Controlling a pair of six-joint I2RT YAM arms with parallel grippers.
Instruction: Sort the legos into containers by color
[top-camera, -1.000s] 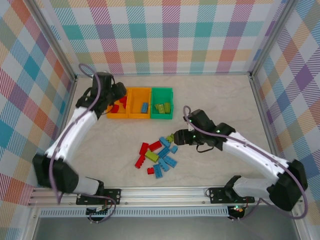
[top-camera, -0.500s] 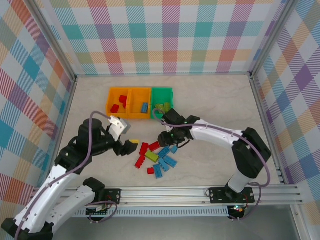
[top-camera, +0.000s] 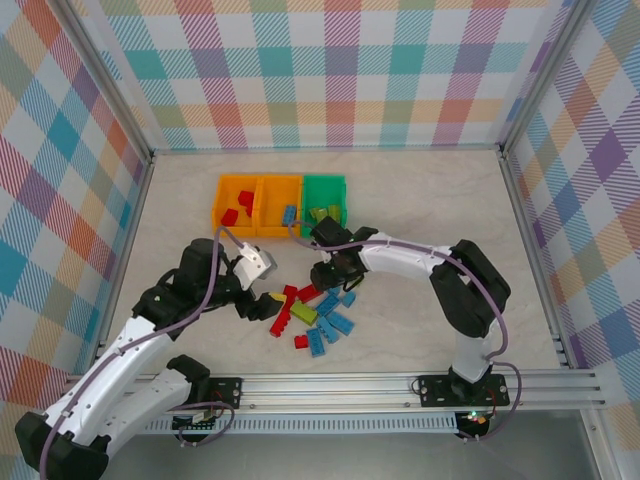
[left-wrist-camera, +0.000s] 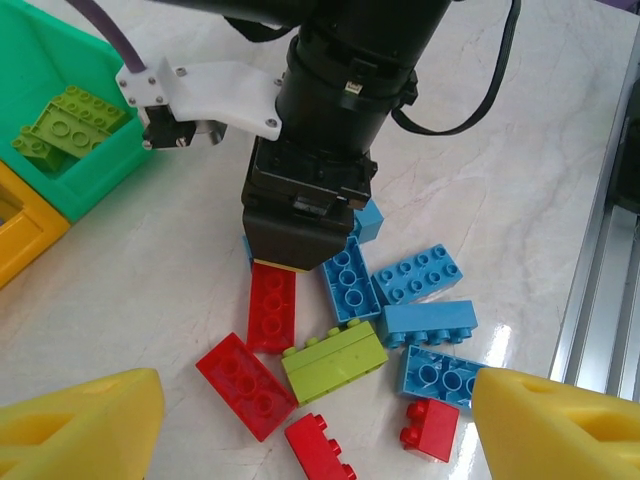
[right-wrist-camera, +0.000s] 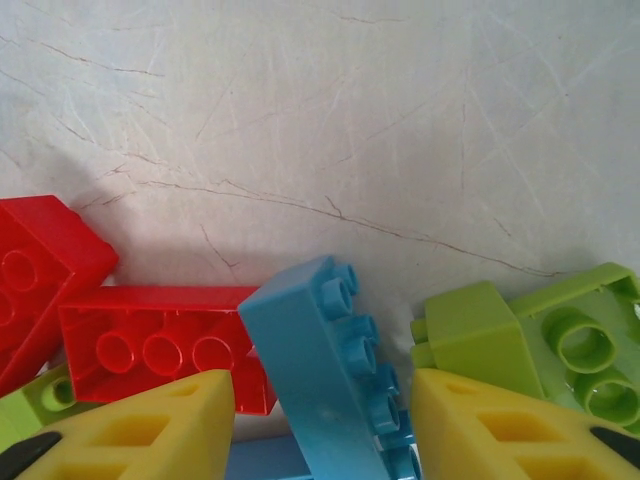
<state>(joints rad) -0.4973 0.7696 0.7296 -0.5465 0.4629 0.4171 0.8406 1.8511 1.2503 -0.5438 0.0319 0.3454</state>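
Note:
The legos (top-camera: 312, 312) lie in a loose pile of red, light blue and lime bricks in the middle of the table. My right gripper (top-camera: 326, 279) points down into the pile's far side. Its yellow fingers (right-wrist-camera: 130, 425) stand on either side of a tilted blue brick (right-wrist-camera: 320, 360), with a gap showing on the left. My left gripper (top-camera: 268, 300) hovers at the pile's left edge, open wide and empty, with a lime brick (left-wrist-camera: 335, 362) and red bricks (left-wrist-camera: 243, 385) below it. The containers stand behind in a row: two orange bins (top-camera: 222, 190) (top-camera: 265, 188) and a green bin (top-camera: 324, 183).
The left orange bin holds red bricks (top-camera: 238, 206), the middle one a blue brick (top-camera: 288, 214), and the green bin lime bricks (left-wrist-camera: 62, 122). The right arm's body (left-wrist-camera: 320, 150) stands to the right of the pile. A metal rail (top-camera: 330, 385) runs along the near edge.
My left arm has come back from the left orange bin to the pile and its jaws have opened. My right gripper has moved left onto the pile and its jaws have narrowed round the blue brick.

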